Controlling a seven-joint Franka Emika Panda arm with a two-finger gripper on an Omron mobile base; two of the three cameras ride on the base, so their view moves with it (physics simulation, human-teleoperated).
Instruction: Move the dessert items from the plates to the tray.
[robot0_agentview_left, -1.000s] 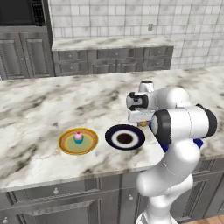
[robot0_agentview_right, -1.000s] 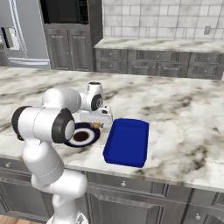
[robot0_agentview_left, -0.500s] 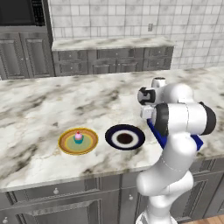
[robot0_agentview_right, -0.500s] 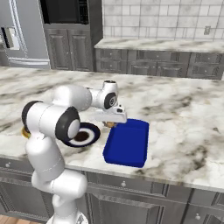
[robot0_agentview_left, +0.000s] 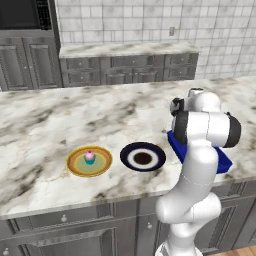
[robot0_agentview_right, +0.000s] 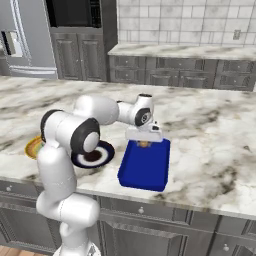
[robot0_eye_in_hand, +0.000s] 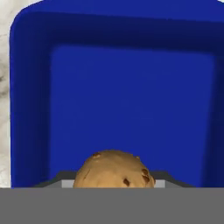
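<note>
Left to right, left base view: yellow-orange plate (robot0_agentview_left: 89, 161) sits left of centre on the bench (robot0_agentview_left: 45, 125), pink cupcake (robot0_agentview_left: 89, 156) on it, not picked yet. Just right of it, navy plate (robot0_agentview_left: 142, 157), centre bare. Further right, blue tray (robot0_agentview_left: 223, 161), mostly hidden behind the arm.

Right base view: same order, navy plate (robot0_agentview_right: 102, 154) left of the tray (robot0_agentview_right: 145, 167). End effector (robot0_agentview_right: 144, 143) hangs over the tray's far end, upper part of the tray in frame, with the brown cupcake (robot0_agentview_right: 144, 144) showing between the fingers.

Hand view: tan-topped brown cupcake (robot0_eye_in_hand: 114, 170) at bottom centre, tray floor (robot0_eye_in_hand: 131, 105) spread beyond it. Fingertips themselves are hard to make out, but the end effector reads as partly closed, gripping the cupcake.

Step in hand, as I judge it: carry of the first dessert is finishing, cupcake is above the tray but I can't tell if it's touching the floor yet.

Next move: lower until the cupcake seats inside the rim, open the jaws, lift straight up so it doesn't tip. Then swing back left for the pink cupcake on the yellow-orange plate.
</note>
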